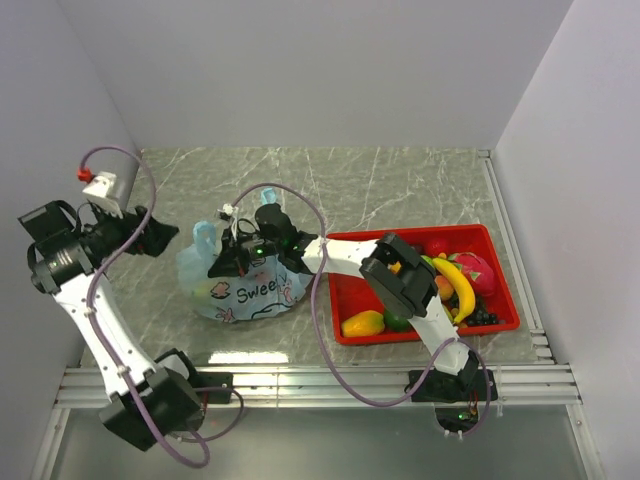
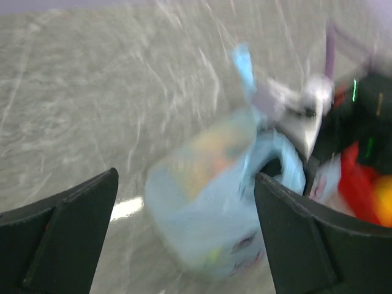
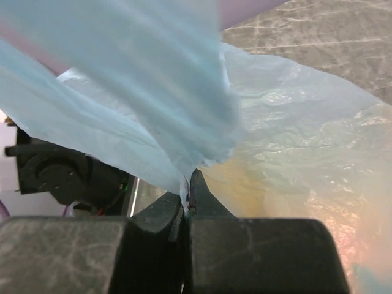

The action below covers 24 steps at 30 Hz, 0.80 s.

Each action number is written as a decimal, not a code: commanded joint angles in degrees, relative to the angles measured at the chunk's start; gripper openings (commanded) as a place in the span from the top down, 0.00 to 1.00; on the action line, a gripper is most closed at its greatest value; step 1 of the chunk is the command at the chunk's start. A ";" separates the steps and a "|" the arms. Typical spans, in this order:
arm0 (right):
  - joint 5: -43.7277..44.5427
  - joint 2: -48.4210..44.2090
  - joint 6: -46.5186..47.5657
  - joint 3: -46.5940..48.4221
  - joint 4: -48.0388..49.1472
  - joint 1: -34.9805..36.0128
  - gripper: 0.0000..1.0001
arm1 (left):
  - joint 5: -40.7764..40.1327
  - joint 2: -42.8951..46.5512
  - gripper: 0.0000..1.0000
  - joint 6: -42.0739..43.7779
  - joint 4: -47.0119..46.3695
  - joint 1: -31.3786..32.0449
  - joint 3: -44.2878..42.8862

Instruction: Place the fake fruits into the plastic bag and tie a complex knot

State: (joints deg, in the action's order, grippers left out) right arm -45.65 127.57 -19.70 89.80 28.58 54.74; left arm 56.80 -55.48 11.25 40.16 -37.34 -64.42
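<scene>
One plastic bag [image 1: 245, 295]; right hand [image 3: 190, 193] clamped on its film; left hand [image 2: 184, 202] wide; one red tray [image 1: 490, 329].

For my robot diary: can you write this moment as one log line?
left gripper: open | right gripper: shut on plastic bag | fake fruits: several in red tray

Marble-like table [image 1: 400, 190]: plastic bag [image 1: 245, 290], red tray [image 1: 348, 285]

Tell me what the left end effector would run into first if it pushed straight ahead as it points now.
Most likely the plastic bag, which lies straight ahead of the open left end effector. The wrist picture is blurred, so depth is uncertain.
</scene>
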 commanded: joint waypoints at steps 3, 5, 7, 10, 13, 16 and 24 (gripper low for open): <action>-3.04 1.10 0.19 3.27 1.48 -0.51 1.00 | 11.05 -8.76 0.01 47.02 38.59 -1.24 -1.06; -4.18 1.19 0.98 3.63 1.04 -0.51 1.00 | 11.76 -8.85 0.01 53.24 38.50 -1.15 1.74; -4.71 1.28 2.38 4.15 0.17 -0.60 1.00 | 12.55 -7.11 0.01 58.61 37.37 -0.80 3.33; -5.85 1.89 3.18 5.38 -1.24 -0.77 1.00 | 11.85 -7.26 0.01 53.60 28.57 3.32 4.66; -6.47 2.24 2.92 5.91 -0.98 -1.04 1.00 | 10.97 -9.98 0.01 59.23 32.96 8.68 3.78; -7.35 2.16 3.44 5.92 -0.72 -1.13 1.00 | 13.34 -11.83 0.01 56.71 30.26 9.74 3.78; -9.72 1.02 5.38 3.10 0.69 -1.04 1.00 | 15.89 -9.91 0.01 32.03 1.87 13.52 6.59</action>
State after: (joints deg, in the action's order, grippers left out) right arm -53.15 129.27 -16.40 93.27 27.40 53.95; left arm 69.19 -67.37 54.50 55.94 -25.89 -58.81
